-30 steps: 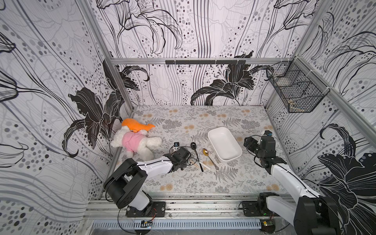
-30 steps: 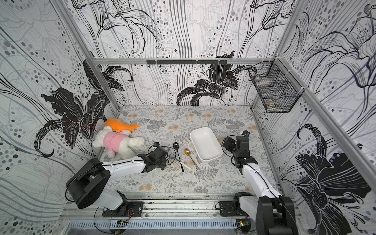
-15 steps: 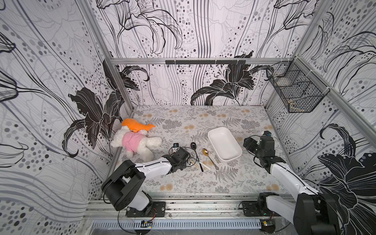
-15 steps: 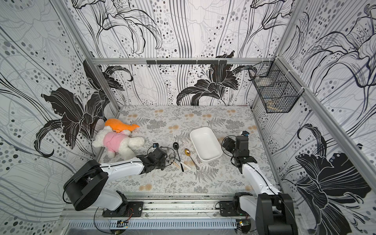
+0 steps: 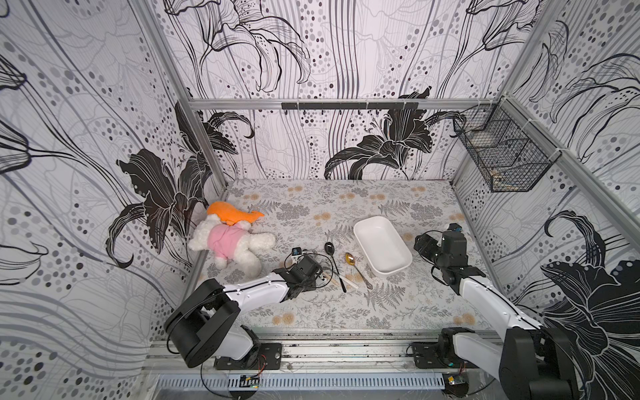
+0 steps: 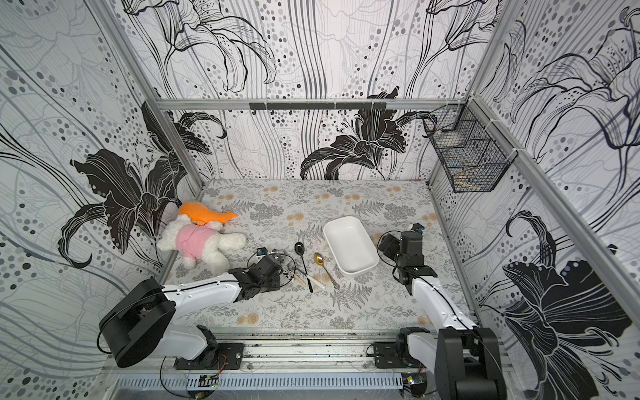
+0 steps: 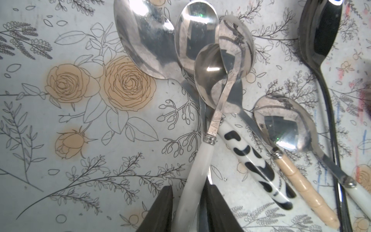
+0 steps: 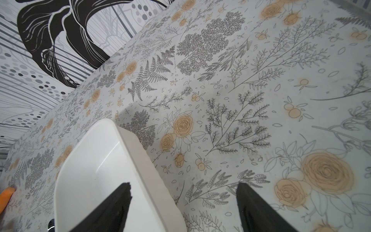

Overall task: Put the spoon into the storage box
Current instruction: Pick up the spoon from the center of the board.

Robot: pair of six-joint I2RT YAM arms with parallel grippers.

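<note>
Several spoons lie in a pile left of the white storage box (image 5: 382, 246), which is empty. In the left wrist view a white-handled spoon (image 7: 200, 160) lies on top of the pile. My left gripper (image 7: 189, 187) is low over the table. Its fingers stand on either side of that handle, one against it and the other a sliver away. A black spoon (image 5: 334, 265) and a gold spoon (image 5: 356, 268) lie beside the pile. My right gripper (image 8: 183, 184) is open astride the storage box's (image 8: 104, 170) right wall, holding nothing.
A white plush toy (image 5: 230, 239) in pink with an orange hat lies at the table's left side. A black wire-mesh basket (image 5: 502, 152) hangs on the right wall. A black hook rail (image 5: 349, 105) runs along the back wall.
My left gripper's jaws have drawn closer together round the white spoon handle. My left arm has shifted slightly, and the spoons and the box lie where they were.
</note>
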